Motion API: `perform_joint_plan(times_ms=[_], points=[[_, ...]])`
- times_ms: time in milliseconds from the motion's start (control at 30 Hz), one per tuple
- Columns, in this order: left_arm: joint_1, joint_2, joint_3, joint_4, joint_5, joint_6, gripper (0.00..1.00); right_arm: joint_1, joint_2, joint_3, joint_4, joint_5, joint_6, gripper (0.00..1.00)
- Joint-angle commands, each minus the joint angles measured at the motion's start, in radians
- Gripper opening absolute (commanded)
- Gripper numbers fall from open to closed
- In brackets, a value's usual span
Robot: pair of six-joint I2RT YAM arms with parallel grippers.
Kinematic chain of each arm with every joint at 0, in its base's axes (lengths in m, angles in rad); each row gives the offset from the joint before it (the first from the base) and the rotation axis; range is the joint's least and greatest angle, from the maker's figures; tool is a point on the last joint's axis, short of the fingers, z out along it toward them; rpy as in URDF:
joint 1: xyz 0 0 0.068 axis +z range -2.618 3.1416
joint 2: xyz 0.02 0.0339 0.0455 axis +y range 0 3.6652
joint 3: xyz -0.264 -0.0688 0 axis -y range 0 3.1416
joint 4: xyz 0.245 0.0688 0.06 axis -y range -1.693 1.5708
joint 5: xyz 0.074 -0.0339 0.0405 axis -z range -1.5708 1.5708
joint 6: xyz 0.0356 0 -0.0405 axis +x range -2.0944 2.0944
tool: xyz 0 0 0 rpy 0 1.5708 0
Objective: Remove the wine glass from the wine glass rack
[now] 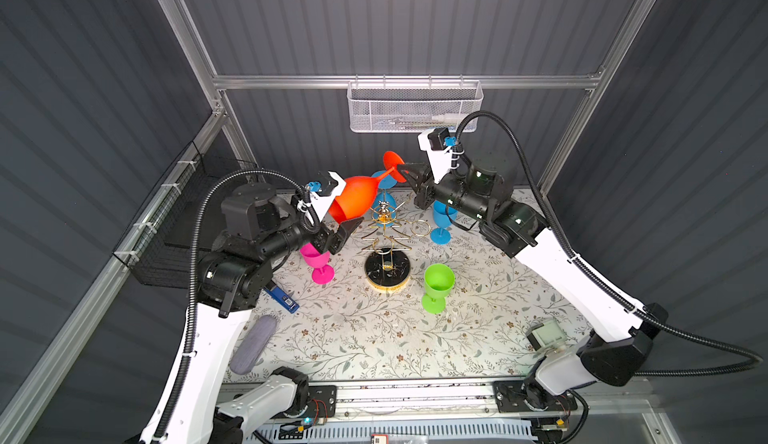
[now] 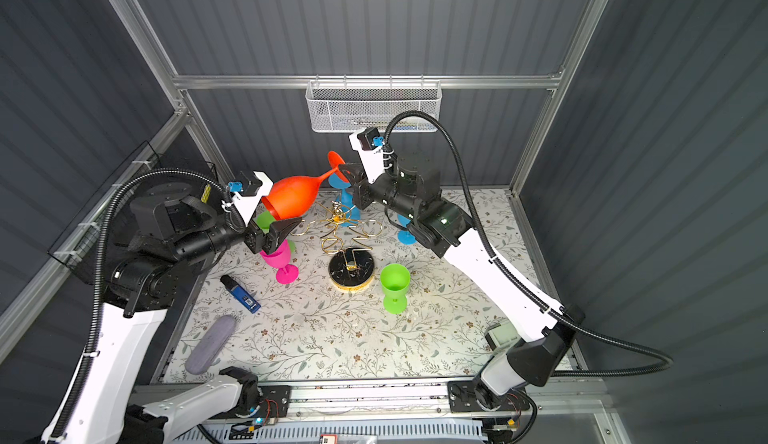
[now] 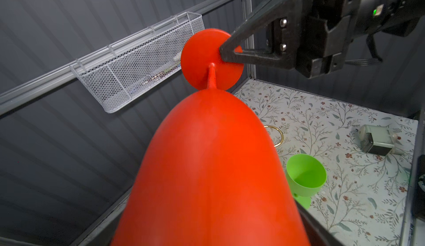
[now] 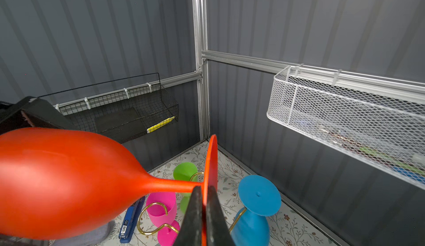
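Note:
An orange wine glass (image 1: 357, 199) (image 2: 293, 197) lies sideways in the air above the gold wine glass rack (image 1: 386, 230) (image 2: 338, 224), clear of the rack's arms. My right gripper (image 1: 401, 168) (image 4: 203, 192) is shut on the edge of its round foot (image 3: 207, 56). My left gripper (image 1: 340, 236) (image 2: 276, 234) is open, its jaws standing wide on either side of the bowl (image 3: 207, 164) near the rim. One of its fingers (image 3: 315, 228) shows beside the bowl. A blue glass (image 4: 253, 221) hangs upside down on a rack arm.
On the floral table stand a pink glass (image 1: 318, 261), a green glass (image 1: 437, 286) and a blue glass (image 1: 442, 222). A blue stapler (image 1: 282, 296), a grey case (image 1: 253, 342) and a small grey device (image 1: 546, 334) lie nearer the front. A white mesh basket (image 1: 413, 109) hangs behind.

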Motion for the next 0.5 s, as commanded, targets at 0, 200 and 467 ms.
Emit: perform_joint_plan(times_ms=[0, 200, 467], points=[[-0.005, -0.049, -0.032, 0.117, 0.029, 0.010, 0.88, -0.023, -0.025, -0.034, 0.040, 0.021, 0.079, 0.00], [-0.005, -0.082, -0.072, 0.179, 0.017, 0.000, 0.96, -0.035, -0.049, -0.060, 0.060, 0.014, 0.113, 0.00], [-0.005, -0.173, -0.202, 0.393, -0.148, -0.079, 0.98, -0.081, -0.074, -0.100, 0.071, 0.013, 0.180, 0.00]])
